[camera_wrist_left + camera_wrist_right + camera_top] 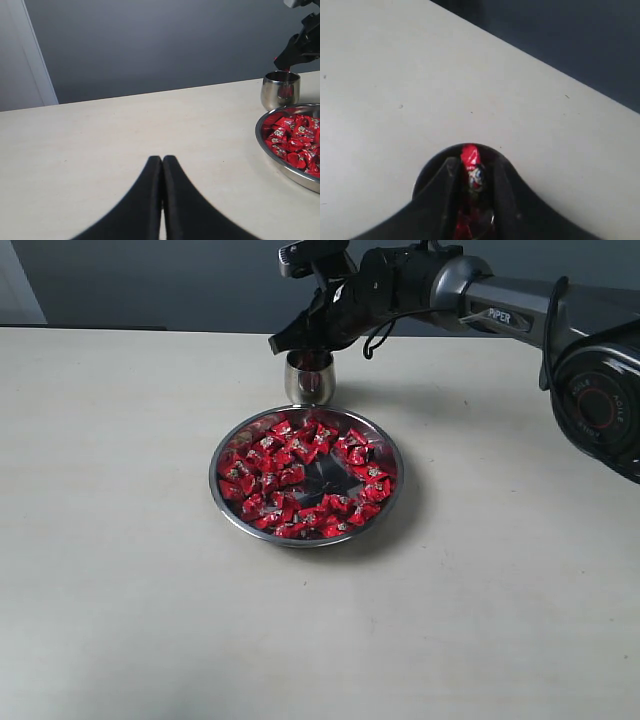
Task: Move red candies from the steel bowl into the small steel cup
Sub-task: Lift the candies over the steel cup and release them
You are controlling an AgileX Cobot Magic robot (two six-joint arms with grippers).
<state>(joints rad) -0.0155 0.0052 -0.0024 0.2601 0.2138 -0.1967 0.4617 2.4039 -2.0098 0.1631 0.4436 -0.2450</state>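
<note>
The steel bowl (pixel 216 490) sits mid-table, filled with many red candies (pixel 290 476) around a bare centre. Just behind it stands the small steel cup (pixel 310 382). My right gripper (pixel 306 348) hangs directly over the cup's mouth, shut on one red candy (pixel 471 161) that stands pinched between its fingers. In the left wrist view the cup (pixel 280 91), the bowl (pixel 263 146) and its candies (pixel 295 142) lie far off to the side. My left gripper (pixel 162 160) is shut and empty, held up well away from them.
The pale tabletop (pixel 120 570) stretches wide on all sides of the bowl. A dark wall (pixel 150 280) runs behind the table's far edge. The right arm's body (pixel 520 315) reaches in from the back right.
</note>
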